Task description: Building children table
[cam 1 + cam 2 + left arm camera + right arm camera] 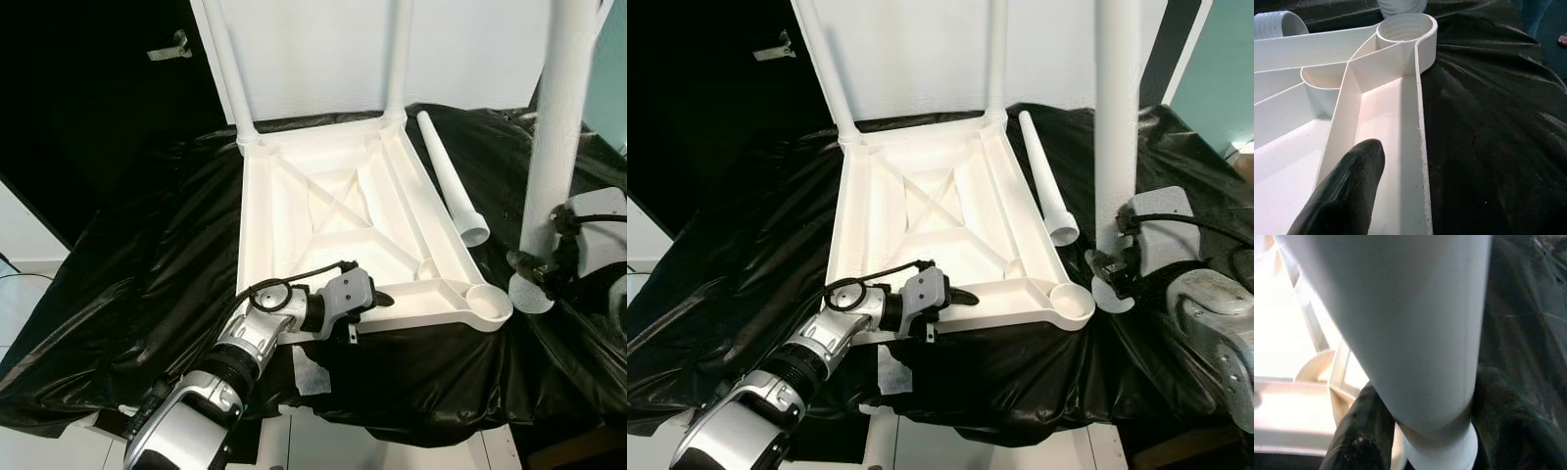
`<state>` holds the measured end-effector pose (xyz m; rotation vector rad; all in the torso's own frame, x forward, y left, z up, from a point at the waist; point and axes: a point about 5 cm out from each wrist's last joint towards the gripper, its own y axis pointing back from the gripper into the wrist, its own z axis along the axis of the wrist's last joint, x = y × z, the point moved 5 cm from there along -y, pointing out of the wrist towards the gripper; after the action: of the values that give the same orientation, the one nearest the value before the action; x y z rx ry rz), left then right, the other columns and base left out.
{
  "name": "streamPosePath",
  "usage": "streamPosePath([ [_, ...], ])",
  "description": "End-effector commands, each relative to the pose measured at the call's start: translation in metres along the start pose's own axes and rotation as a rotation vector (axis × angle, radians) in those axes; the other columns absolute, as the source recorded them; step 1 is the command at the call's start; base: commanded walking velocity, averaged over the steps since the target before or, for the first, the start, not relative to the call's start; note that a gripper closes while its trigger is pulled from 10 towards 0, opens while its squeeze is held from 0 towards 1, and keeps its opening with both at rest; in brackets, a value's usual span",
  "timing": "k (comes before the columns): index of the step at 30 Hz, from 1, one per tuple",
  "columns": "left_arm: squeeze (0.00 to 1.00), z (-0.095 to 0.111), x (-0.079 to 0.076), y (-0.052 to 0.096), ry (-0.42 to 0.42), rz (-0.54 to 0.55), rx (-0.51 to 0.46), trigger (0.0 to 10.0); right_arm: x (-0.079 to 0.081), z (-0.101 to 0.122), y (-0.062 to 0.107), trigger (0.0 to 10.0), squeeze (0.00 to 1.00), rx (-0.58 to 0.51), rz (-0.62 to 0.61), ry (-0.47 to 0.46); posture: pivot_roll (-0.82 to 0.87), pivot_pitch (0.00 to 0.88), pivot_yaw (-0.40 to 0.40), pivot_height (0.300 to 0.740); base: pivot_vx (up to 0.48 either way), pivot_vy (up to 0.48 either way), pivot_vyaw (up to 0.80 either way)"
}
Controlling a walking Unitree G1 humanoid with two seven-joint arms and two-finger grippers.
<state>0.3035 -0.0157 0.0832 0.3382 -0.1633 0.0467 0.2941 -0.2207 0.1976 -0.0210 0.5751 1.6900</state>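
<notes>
My right gripper [1107, 269] pinches a white leg [1117, 117] upright beside the empty corner socket [1073, 304]. My left gripper [367, 305] is open astride the tabletop rim [411, 318]. Next I think the leg goes over that hole.

Upturned tabletop [323, 211] lying on sheet [137, 274], underside up. Two legs [227, 69] standing in far corner sockets. Loose leg [453, 181] lying on sheet just right of tabletop, wide end toward robot. Empty socket [487, 302] at near right corner. Left gripper [377, 299] on near rim of tabletop, left of that socket, one finger [1347, 191] resting inside rim channel. Right gripper [534, 269] to right of near right corner, clamped round upright leg [558, 147], foot of it just beside empty socket.
</notes>
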Motion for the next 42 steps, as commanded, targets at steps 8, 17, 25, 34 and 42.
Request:
streamPosePath([
  [8,0.00,-0.041,-0.015,0.002,0.116,0.016,0.124,10.0,0.031,0.018,-0.001,10.0,0.00,-0.085,0.157,0.020,-0.24,0.045,0.050,0.740,0.000,0.000,0.00],
  [17,0.00,-0.040,-0.015,-0.001,0.111,0.003,0.122,10.0,0.029,0.035,0.009,10.0,0.00,-0.138,0.133,0.026,-0.27,0.048,0.060,0.740,0.000,0.000,0.00],
  [25,0.00,-0.038,-0.017,-0.004,0.105,-0.008,0.118,10.0,0.047,0.024,0.012,10.0,0.00,-0.115,0.170,-0.013,-0.27,0.050,0.064,0.740,0.000,0.000,0.00],
  [34,0.00,-0.040,-0.015,0.000,0.106,-0.007,0.126,10.0,0.032,0.004,0.025,10.0,0.00,-0.047,0.130,-0.042,-0.28,0.046,0.071,0.740,0.000,0.000,0.00],
  [42,0.00,-0.037,-0.013,-0.002,0.095,-0.012,0.124,10.0,0.013,-0.003,0.028,10.0,0.00,-0.010,0.069,-0.004,-0.28,0.042,0.078,0.740,0.000,0.000,0.00],
])
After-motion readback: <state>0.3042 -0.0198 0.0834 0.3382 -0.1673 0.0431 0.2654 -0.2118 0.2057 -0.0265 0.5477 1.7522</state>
